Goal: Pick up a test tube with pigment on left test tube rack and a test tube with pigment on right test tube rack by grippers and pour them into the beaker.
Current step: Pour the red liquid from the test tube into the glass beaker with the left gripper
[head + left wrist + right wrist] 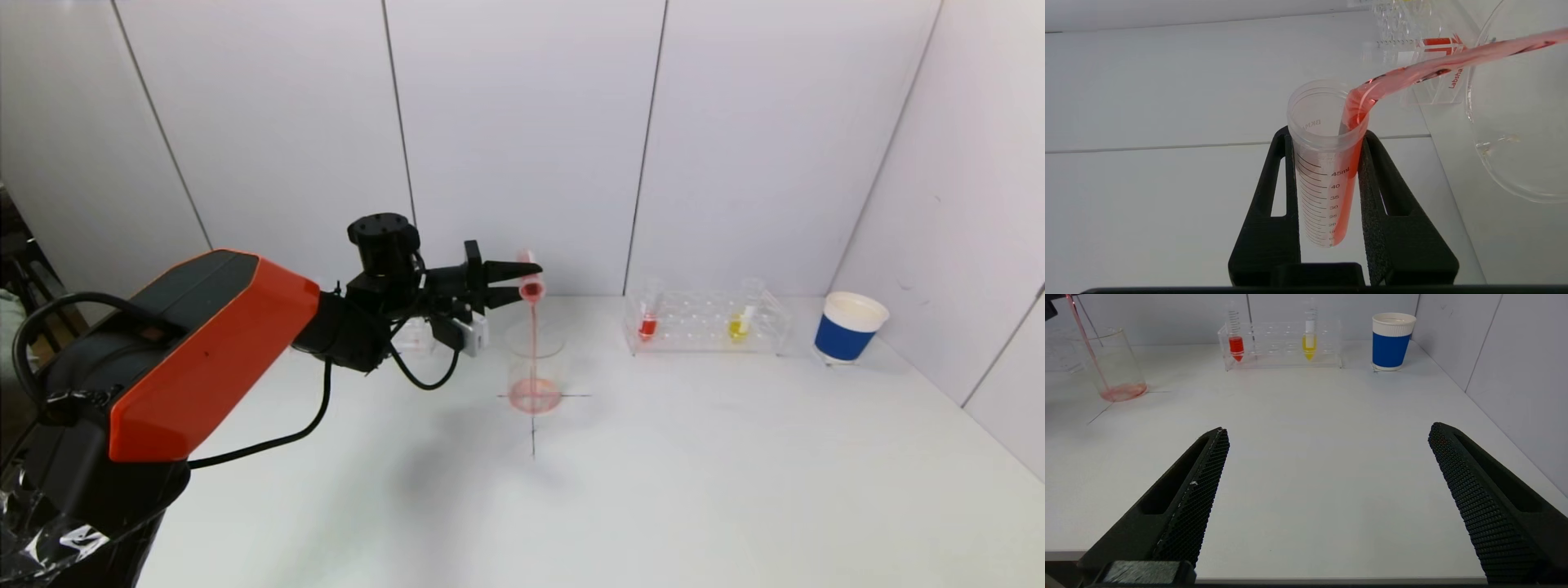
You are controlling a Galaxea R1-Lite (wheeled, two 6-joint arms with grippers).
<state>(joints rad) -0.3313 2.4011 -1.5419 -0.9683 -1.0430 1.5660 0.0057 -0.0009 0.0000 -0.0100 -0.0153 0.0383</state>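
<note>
My left gripper (522, 283) is shut on a clear graduated test tube (1327, 163), tipped on its side above the glass beaker (535, 367). A thin stream of red pigment (533, 343) runs from the tube mouth into the beaker, where red liquid pools at the bottom. The beaker also shows in the left wrist view (1523, 134) and right wrist view (1112, 367). The right test tube rack (706, 322) holds a red tube (648, 320) and a yellow tube (741, 320). The left rack (412, 335) is mostly hidden behind my left arm. My right gripper (1327, 433) is open and empty near the table's front edge.
A blue and white paper cup (847, 327) stands at the back right beside the right rack. White wall panels close the table at the back and right. A black cross mark (533, 425) lies under the beaker.
</note>
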